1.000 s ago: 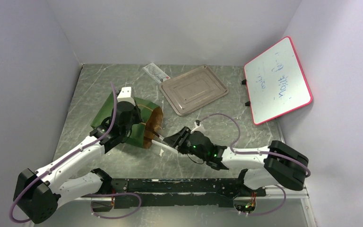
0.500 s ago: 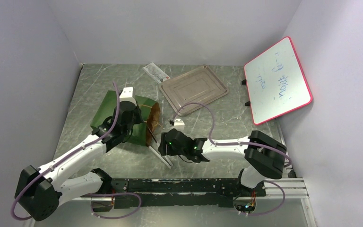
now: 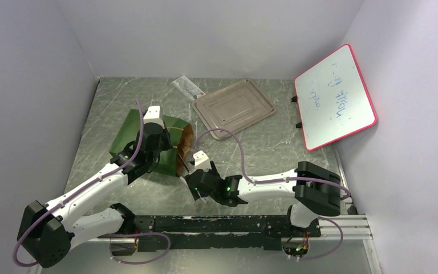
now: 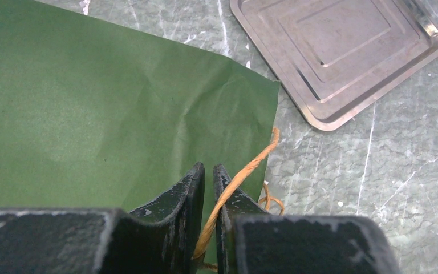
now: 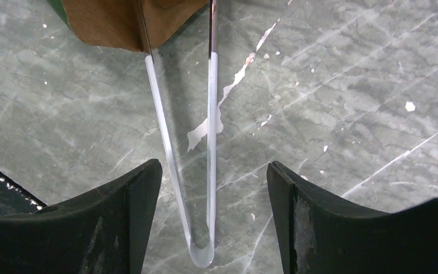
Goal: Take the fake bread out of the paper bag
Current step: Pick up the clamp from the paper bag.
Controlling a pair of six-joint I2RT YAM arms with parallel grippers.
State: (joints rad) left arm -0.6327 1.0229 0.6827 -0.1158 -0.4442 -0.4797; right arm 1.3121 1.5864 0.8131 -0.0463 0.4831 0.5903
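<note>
The paper bag (image 3: 126, 134) lies on its side, dark green outside (image 4: 91, 114), its brown mouth (image 3: 185, 149) facing right. My left gripper (image 3: 170, 153) is shut (image 4: 209, 171) on the bag's tan twisted handle (image 4: 251, 165) at the mouth edge. My right gripper (image 3: 197, 185) hovers low just right of the mouth, open (image 5: 214, 168). Pale U-shaped tongs (image 5: 212, 125) lie on the table between its fingers without touching them, their tips reaching over the brown bag edge (image 5: 108, 23). The fake bread is hidden from every view.
A flat metal tray (image 3: 234, 107) lies behind the bag, also in the left wrist view (image 4: 342, 51). A small packet (image 3: 188, 87) sits by the back wall. A red-framed whiteboard (image 3: 335, 97) leans at the right. Walls close three sides.
My right arm has turned and come down near the bag's mouth, over the tongs, and its jaws have spread wider. The left gripper and the bag have stayed put.
</note>
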